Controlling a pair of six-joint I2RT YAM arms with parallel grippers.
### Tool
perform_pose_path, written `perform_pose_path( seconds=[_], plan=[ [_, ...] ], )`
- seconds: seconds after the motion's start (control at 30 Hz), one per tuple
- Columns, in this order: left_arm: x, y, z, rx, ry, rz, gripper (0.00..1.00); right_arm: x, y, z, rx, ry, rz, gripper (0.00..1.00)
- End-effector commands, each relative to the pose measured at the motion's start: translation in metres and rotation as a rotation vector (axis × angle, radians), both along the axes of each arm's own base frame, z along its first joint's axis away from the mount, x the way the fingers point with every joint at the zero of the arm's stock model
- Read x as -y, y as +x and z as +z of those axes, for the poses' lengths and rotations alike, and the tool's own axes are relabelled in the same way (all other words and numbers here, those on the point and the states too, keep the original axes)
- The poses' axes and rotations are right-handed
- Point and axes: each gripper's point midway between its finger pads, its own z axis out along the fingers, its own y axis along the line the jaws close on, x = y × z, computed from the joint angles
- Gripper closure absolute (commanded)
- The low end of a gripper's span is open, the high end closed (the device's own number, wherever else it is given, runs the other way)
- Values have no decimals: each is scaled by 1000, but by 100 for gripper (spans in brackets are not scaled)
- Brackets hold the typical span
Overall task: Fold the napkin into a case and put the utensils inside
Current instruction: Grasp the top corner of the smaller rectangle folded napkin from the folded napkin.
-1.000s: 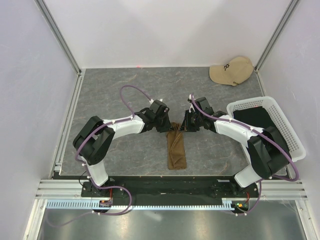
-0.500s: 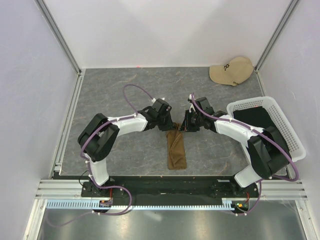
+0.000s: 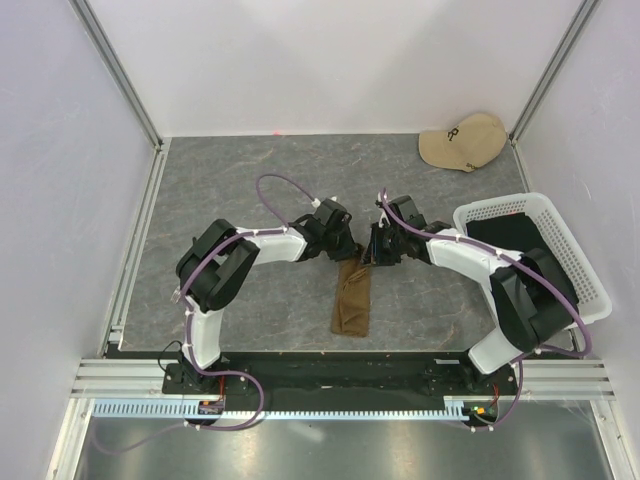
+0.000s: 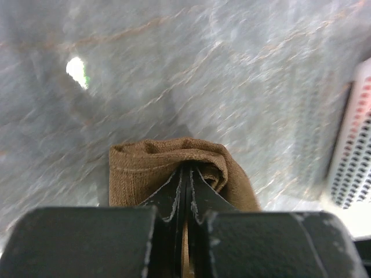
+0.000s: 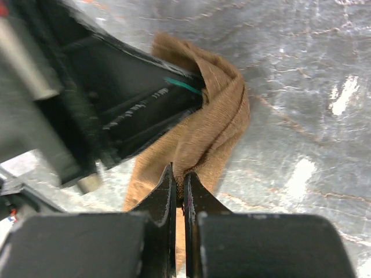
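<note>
Napkin (image 3: 352, 300) lies as a narrow olive-brown strip, far end bunched.

My left gripper (image 3: 349, 251) and right gripper (image 3: 372, 257) nearly touch over napkin (image 3: 352, 300) far end; basket (image 3: 497, 204) flanks my right arm; table (image 3: 230, 180) far-left open.

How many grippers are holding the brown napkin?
2. The left gripper pinches the napkin at its far end from the left; the right gripper pinches that end from the right.
</note>
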Motion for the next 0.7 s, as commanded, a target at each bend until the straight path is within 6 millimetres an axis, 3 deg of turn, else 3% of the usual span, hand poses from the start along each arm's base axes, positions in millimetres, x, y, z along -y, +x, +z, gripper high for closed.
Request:
perform_pose_path(
  seconds=[0.0,0.1,0.17,0.2,0.23,0.3,0.37,0.53,0.67],
  plan=[
    [-1,9,-14,27,-3,67,97,4,10,-10,-9,-53,8,100],
    [-11,9,0,94,22,61,97,3,13,-10,-7,-54,9,100],
    [-15,6,23,136,8,52,97,3,16,-7,5,-54,7,100],
    [-23,2,22,151,32,54,97,2,17,-6,8,-52,9,100],
    [-24,0,38,177,15,54,97,2,18,-5,9,-48,12,100],
    [-31,-11,35,158,20,47,96,-1,19,-3,12,-37,25,100],
    [-34,-18,44,161,0,44,95,-5,21,-2,21,-25,44,100],
    [-46,-29,46,171,35,19,83,-10,25,-4,34,-17,92,100],
    [-49,-15,54,244,156,-57,59,-16,25,-3,33,7,122,100]
  ],
)
